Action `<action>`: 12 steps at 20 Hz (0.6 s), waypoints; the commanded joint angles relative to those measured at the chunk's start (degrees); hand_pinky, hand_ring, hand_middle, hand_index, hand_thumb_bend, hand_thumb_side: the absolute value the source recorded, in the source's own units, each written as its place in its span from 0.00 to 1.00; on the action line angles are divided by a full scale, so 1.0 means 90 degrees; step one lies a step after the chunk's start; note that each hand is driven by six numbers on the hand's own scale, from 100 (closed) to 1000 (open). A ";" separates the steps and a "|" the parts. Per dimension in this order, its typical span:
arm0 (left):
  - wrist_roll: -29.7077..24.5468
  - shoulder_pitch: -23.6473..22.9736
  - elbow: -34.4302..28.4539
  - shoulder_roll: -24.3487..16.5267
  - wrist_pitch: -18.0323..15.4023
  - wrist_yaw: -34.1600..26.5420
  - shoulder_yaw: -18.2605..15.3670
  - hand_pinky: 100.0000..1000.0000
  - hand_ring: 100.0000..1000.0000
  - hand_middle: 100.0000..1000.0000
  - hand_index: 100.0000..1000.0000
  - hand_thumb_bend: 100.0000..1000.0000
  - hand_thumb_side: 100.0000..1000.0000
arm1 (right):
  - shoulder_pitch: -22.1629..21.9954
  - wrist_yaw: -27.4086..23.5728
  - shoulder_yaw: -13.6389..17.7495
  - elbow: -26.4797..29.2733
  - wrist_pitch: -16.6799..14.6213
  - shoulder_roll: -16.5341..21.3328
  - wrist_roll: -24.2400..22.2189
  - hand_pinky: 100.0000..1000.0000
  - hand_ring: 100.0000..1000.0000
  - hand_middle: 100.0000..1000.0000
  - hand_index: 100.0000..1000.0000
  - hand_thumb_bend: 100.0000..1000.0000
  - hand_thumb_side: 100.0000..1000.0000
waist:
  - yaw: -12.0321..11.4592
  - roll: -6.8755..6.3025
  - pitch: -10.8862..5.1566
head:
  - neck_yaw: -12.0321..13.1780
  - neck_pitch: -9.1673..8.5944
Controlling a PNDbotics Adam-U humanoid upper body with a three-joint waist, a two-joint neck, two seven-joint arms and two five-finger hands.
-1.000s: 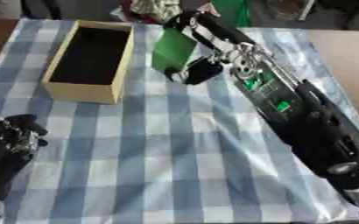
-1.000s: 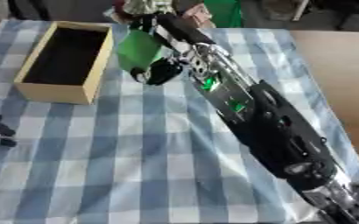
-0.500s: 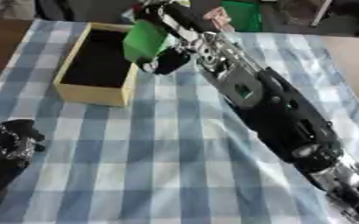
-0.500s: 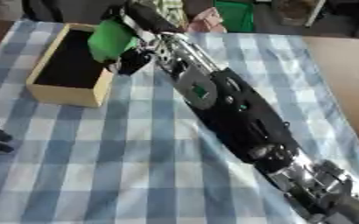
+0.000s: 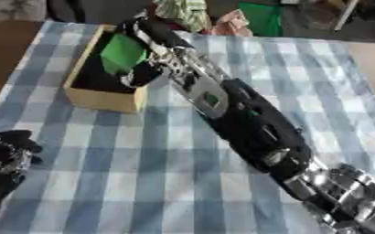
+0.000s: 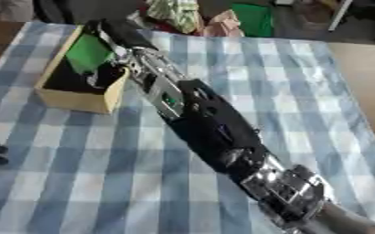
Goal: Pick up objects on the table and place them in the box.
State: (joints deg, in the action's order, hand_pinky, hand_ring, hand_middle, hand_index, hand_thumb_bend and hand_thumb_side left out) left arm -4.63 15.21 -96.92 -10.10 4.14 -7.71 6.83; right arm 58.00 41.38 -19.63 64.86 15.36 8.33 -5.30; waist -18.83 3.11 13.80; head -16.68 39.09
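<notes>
A cube-shaped bright green object (image 5: 123, 53) hangs over the dark inside of the wooden box (image 5: 104, 98), which stands at the far left of the checked cloth. My right hand (image 5: 145, 72) reaches across from the lower right and is shut on the green object above the box opening. My left hand (image 5: 7, 157) rests at the lower left edge, away from the box, its fingers open with nothing in them.
A blue-and-white checked cloth (image 5: 135, 178) covers the table. Beyond its far edge lie bundled fabrics (image 5: 183, 11), a pink item (image 5: 232, 23) and a green bag (image 5: 264, 18). Bare brown table (image 6: 366, 68) shows at the right.
My right hand has carried the green object leftward, from beside the box's right wall to above its opening. The camera has also shifted. The left hand stays put.
</notes>
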 commanded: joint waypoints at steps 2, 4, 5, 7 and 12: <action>-0.0036 0.0078 -0.0130 -0.0059 -0.0007 -0.0024 0.0018 0.50 0.56 0.46 0.62 0.00 0.12 | 0.0192 0.0180 0.0108 -0.0272 -0.0122 -0.0125 0.0317 0.87 0.98 0.78 0.87 0.27 0.00 | -0.0023 -0.0054 -0.0085 | -0.0038 -0.0073; -0.0035 0.0077 -0.0127 -0.0056 -0.0006 -0.0024 0.0018 0.50 0.56 0.46 0.62 0.00 0.12 | 0.0198 0.0233 0.0109 -0.0319 -0.0156 -0.0141 0.0344 0.88 1.00 0.85 0.91 0.29 0.00 | -0.0028 -0.0053 -0.0087 | -0.0039 -0.0071; -0.0035 0.0077 -0.0127 -0.0055 -0.0006 -0.0024 0.0017 0.50 0.56 0.46 0.62 0.00 0.12 | 0.0197 0.0265 0.0111 -0.0327 -0.0159 -0.0143 0.0361 0.88 1.00 0.87 0.91 0.29 0.00 | -0.0029 -0.0053 -0.0088 | -0.0037 -0.0071; -0.0034 0.0071 -0.0125 -0.0054 -0.0006 -0.0024 0.0015 0.50 0.56 0.46 0.62 0.00 0.12 | 0.0194 0.0339 0.0115 -0.0334 -0.0149 -0.0141 0.0405 0.89 1.00 0.91 0.94 0.32 0.00 | -0.0027 -0.0053 -0.0094 | -0.0032 -0.0071; -0.0029 0.0060 -0.0121 -0.0052 -0.0006 -0.0025 0.0010 0.50 0.56 0.46 0.62 0.00 0.12 | 0.0183 0.0455 0.0117 -0.0296 -0.0094 -0.0140 0.0540 0.89 1.00 0.94 0.95 0.39 0.05 | -0.0009 -0.0056 -0.0109 | -0.0021 -0.0069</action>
State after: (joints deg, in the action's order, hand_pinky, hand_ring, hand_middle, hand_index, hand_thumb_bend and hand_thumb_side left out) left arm -4.76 15.21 -96.92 -10.08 4.26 -7.73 6.85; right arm 58.26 44.87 -19.05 61.45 14.44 6.80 -0.98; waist -18.88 3.09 13.81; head -16.81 39.09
